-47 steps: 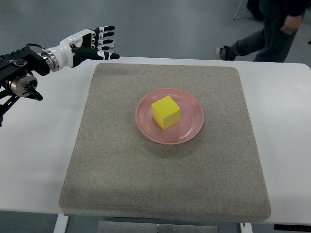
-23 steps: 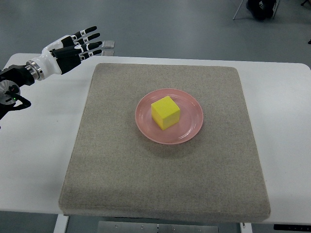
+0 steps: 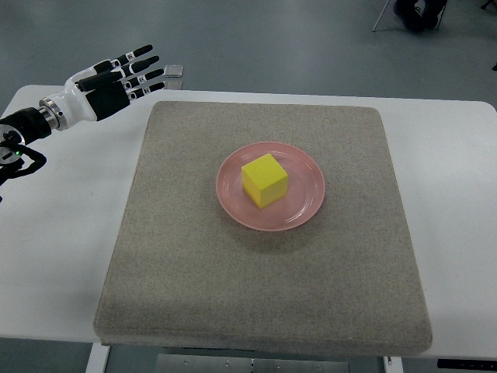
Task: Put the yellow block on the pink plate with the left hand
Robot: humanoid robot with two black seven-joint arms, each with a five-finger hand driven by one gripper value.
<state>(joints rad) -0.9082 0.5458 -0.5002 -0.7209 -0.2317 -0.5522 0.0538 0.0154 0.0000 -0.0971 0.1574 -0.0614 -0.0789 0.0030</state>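
The yellow block [image 3: 265, 179] sits on the pink plate [image 3: 304, 201] in the middle of the grey mat. My left hand [image 3: 116, 78] is at the upper left, above the table's far left corner and well away from the plate. Its fingers [image 3: 136, 66] are spread and it holds nothing. My right arm does not show.
The grey mat [image 3: 264, 295] covers most of the white table [image 3: 54, 233]. A small grey object [image 3: 174, 71] lies on the floor beyond the table, next to my fingertips. A dark shape [image 3: 418, 12] shows at the top right on the floor.
My left arm has drawn back to the left and away from the mat over the last second. The person walking at the top right has left the view.
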